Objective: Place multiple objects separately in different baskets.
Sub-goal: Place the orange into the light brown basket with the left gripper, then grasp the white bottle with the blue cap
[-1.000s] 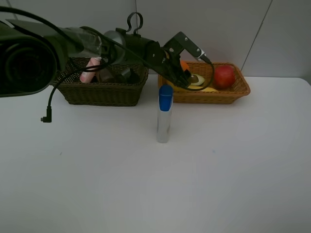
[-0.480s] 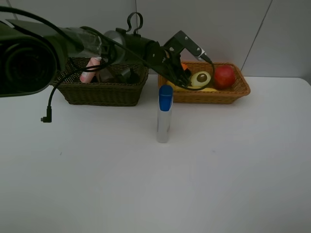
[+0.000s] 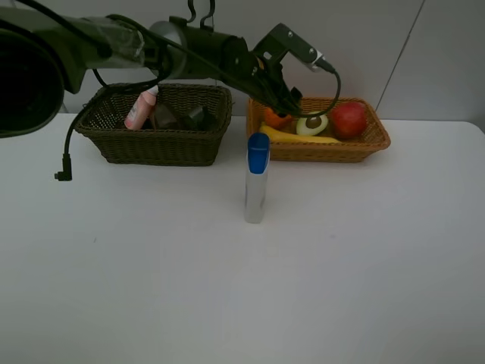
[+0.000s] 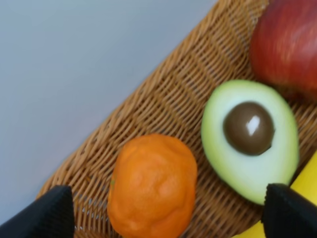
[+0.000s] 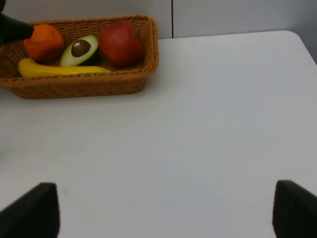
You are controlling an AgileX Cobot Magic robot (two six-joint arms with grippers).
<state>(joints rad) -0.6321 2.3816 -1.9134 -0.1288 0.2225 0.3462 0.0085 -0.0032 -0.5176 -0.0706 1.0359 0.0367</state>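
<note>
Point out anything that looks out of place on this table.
The silver tube with the blue cap stands upright alone on the white table, in front of the gap between the dark basket and the orange-tan basket. Everything else sits in a basket.

Both rectangular baskets are rough woven wicker: the dark olive-brown basket (image 3: 159, 136) and the light orange-tan basket (image 3: 356, 145). The orange (image 4: 152, 183) has dimpled matt skin, the avocado half (image 4: 250, 139) a smooth flesh and glossy pit. The silver blue-capped tube (image 3: 256, 178) looks shiny, the white table (image 3: 227, 288) smooth and matt.

Red apple (image 3: 349, 119), orange-tan basket (image 3: 375, 139), blue-cap silver tube (image 3: 257, 178).
</note>
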